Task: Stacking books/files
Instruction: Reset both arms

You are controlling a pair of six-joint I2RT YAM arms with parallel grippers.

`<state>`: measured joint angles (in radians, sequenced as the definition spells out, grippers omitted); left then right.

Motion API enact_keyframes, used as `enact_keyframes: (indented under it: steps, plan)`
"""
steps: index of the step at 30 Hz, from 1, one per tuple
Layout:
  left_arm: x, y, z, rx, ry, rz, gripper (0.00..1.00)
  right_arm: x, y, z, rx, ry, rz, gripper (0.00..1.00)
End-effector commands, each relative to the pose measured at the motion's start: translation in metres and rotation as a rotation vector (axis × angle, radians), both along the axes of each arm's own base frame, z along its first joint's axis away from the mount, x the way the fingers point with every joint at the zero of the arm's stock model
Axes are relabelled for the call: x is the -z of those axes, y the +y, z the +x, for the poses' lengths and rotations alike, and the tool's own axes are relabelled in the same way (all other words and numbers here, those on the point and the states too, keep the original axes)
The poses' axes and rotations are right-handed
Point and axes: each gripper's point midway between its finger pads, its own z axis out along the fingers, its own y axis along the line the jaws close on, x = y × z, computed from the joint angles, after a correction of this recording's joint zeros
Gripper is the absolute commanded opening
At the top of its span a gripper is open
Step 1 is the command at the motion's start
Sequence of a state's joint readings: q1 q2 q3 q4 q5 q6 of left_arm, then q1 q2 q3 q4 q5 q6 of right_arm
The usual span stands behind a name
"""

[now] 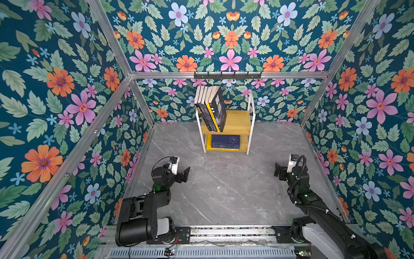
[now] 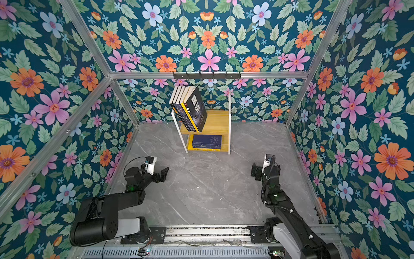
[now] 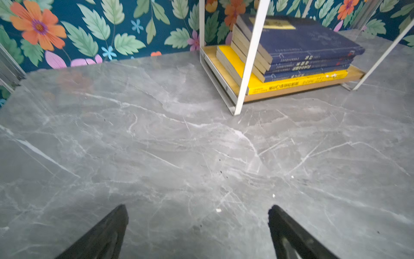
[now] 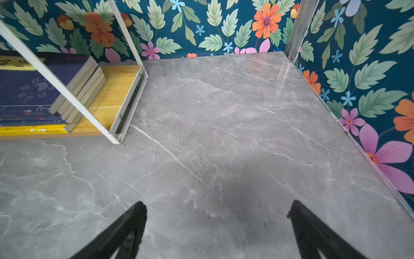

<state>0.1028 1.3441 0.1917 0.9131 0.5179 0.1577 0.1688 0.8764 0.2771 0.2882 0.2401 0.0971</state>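
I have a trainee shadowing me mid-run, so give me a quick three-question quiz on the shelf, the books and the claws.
1. True or false: the left claw is gripping a book.
2. On the lower shelf, the bottom book of the flat stack is: A navy, B yellow, C black.
3. Fill in: the black-covered book stands on the ___ shelf.

Key: 1 false; 2 B; 3 upper.
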Motion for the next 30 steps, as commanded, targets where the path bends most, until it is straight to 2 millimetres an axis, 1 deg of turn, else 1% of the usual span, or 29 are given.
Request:
enact_keyframes:
  steps: [1, 6, 10, 14, 15, 17, 18, 19, 20, 21, 23, 25, 26, 30]
  plan:
    - [-0.043, 0.011, 0.015, -0.075, -0.189, -0.013, 1.00, -0.021, -0.003, 0.015, 0.023, -0.122, -0.011, 0.99]
    - [-0.040, 0.031, 0.029, -0.209, -0.154, -0.050, 1.00, -0.009, -0.004, 0.026, 0.017, -0.151, -0.019, 0.99]
    - [-0.034, 0.041, 0.042, -0.264, -0.103, -0.057, 1.00, 0.003, -0.006, 0.036, 0.018, -0.119, -0.044, 0.99]
    - [-0.027, 0.052, 0.056, -0.326, -0.062, -0.077, 1.00, 0.004, -0.007, 0.046, 0.007, -0.117, -0.087, 0.99]
    - [-0.025, 0.052, 0.055, -0.330, -0.081, -0.087, 1.00, 0.004, -0.009, 0.049, 0.009, -0.122, -0.092, 0.99]
    - [-0.024, 0.044, 0.052, -0.311, -0.127, -0.068, 1.00, 0.005, -0.014, 0.053, 0.013, -0.134, -0.080, 0.99]
    - [-0.016, 0.038, 0.050, -0.299, -0.099, -0.036, 1.00, 0.009, -0.018, 0.055, 0.015, -0.118, -0.051, 0.99]
    - [-0.017, 0.033, 0.049, -0.283, -0.128, -0.026, 1.00, 0.014, -0.022, 0.056, 0.022, -0.101, -0.025, 0.99]
    - [-0.020, 0.034, 0.047, -0.295, -0.163, -0.033, 1.00, 0.019, -0.028, 0.057, 0.035, -0.097, 0.000, 0.99]
    - [-0.015, 0.035, 0.046, -0.307, -0.129, -0.023, 1.00, 0.023, -0.032, 0.058, 0.043, -0.101, 0.021, 0.99]
    - [-0.016, 0.035, 0.048, -0.309, -0.131, -0.023, 1.00, 0.031, -0.039, 0.060, 0.050, -0.092, 0.063, 0.99]
    - [-0.014, 0.039, 0.052, -0.335, -0.119, -0.026, 1.00, 0.031, -0.040, 0.063, 0.044, -0.104, 0.075, 0.99]
    - [-0.012, 0.041, 0.052, -0.349, -0.109, -0.025, 1.00, 0.034, -0.039, 0.061, 0.045, -0.077, 0.080, 0.99]
    - [-0.014, 0.042, 0.052, -0.354, -0.116, -0.029, 1.00, 0.034, -0.040, 0.062, 0.046, -0.085, 0.076, 0.99]
